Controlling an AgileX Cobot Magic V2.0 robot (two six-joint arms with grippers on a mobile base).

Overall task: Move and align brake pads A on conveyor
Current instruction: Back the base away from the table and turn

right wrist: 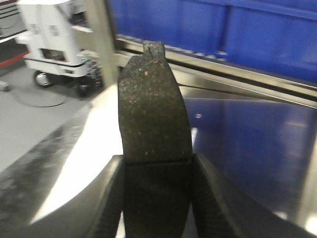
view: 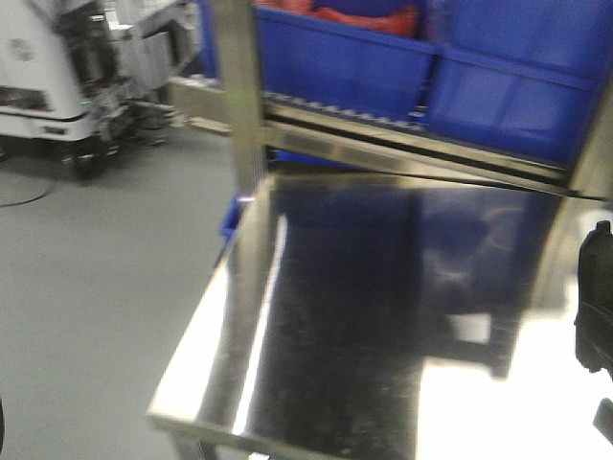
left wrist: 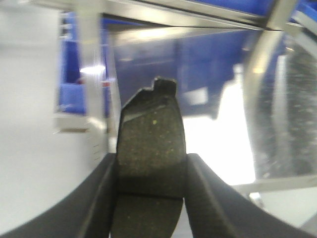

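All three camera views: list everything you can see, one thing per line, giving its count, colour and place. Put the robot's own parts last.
Flat curved oblong brake pads: two, speckled dark grey, one in each wrist view, standing up between the gripper fingers.
Shiny steel table: one, silver with blue reflections, centre of the front view.
Large plastic bins: at least two, blue, on the rack behind the table.
Steel rack frame: one, silver, behind the table.
Wheeled machine: one, white, far left on the floor.
Floor: grey, left of the table.
Left gripper: one, black, shut on a pad.
Right gripper: one, black, shut on a pad.
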